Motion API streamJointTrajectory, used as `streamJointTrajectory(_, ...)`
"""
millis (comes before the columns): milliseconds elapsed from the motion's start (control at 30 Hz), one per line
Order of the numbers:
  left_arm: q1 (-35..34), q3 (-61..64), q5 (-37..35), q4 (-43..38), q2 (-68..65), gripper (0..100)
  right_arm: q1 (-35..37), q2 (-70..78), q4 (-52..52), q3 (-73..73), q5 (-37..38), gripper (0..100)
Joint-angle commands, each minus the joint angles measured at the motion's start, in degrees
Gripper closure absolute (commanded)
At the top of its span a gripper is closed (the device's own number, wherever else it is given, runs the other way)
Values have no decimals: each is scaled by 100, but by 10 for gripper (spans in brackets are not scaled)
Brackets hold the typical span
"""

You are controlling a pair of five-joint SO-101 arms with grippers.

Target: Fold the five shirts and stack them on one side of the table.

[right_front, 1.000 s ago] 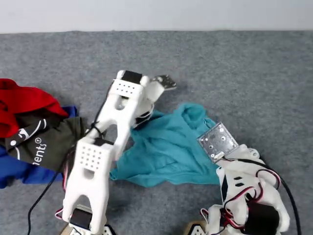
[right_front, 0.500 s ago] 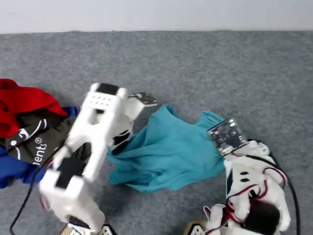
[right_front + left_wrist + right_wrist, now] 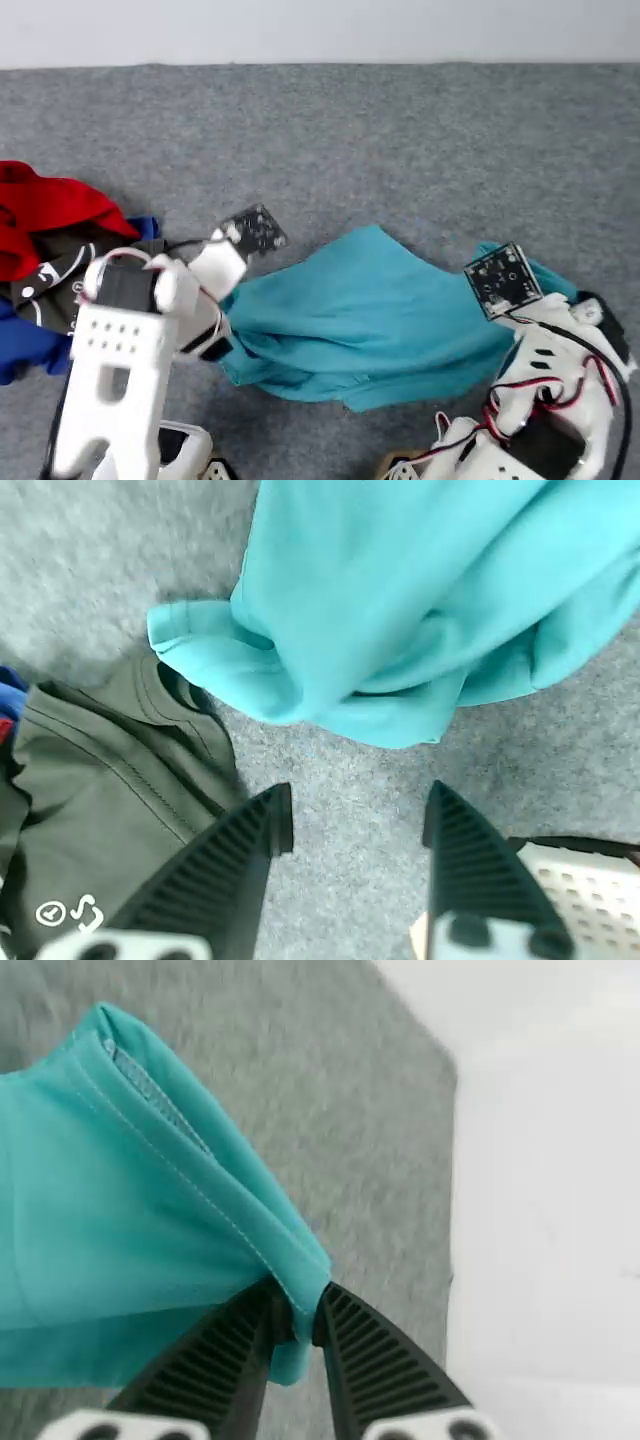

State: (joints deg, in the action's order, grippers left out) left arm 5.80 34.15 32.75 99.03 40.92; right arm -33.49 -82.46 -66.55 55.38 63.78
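Note:
A teal shirt [image 3: 370, 310] lies stretched across the middle of the grey table between my two arms. My right gripper [image 3: 298, 1318] is shut on a hemmed edge of the teal shirt [image 3: 120, 1210] at its right end, near the table's right edge. My left gripper [image 3: 355, 825] is open well above bare carpet, with nothing between its fingers. The teal shirt's bunched left end [image 3: 400, 610] lies just beyond it. At the far left are piled a red shirt [image 3: 50, 210], a dark olive shirt [image 3: 75, 285] with white print, and a blue shirt [image 3: 25, 345].
The olive shirt [image 3: 90, 810] lies close beside my left gripper's fingers. The left arm [image 3: 125, 350] stands at the near left and the right arm [image 3: 545, 380] at the near right. Bare grey carpet [image 3: 400, 140] runs along the back to a white wall.
The left arm has drawn back toward the near left, away from the teal shirt. The right arm has moved right with the shirt's edge, and the shirt now lies wider and flatter.

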Motion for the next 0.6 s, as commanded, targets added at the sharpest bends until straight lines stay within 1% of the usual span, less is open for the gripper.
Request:
streamJointTrajectory(0, 88, -84, -369, 114, 325, 780, -479, 13, 145, 114, 316, 991)
streamJointTrajectory(200, 114, -444, -1134, -580, 255, 781, -1253, -48, 57, 132, 501, 991)
streamJointTrajectory(267, 114, -549, -1389, -835, 0, 782, -1481, -48, -242, 35, 695, 991)
streamJointTrajectory(367, 123, -840, -1749, -1125, -668, 783, -1622, -48, -831, 26, 862, 991)
streamJointTrajectory(433, 193, -1156, -1811, -1319, -1275, 783, -1622, -40, -1156, 53, 870, 991)
streamJointTrajectory(567, 659, -2114, -1952, -1398, -2567, 783, -1613, -4, -1367, 123, 862, 991)
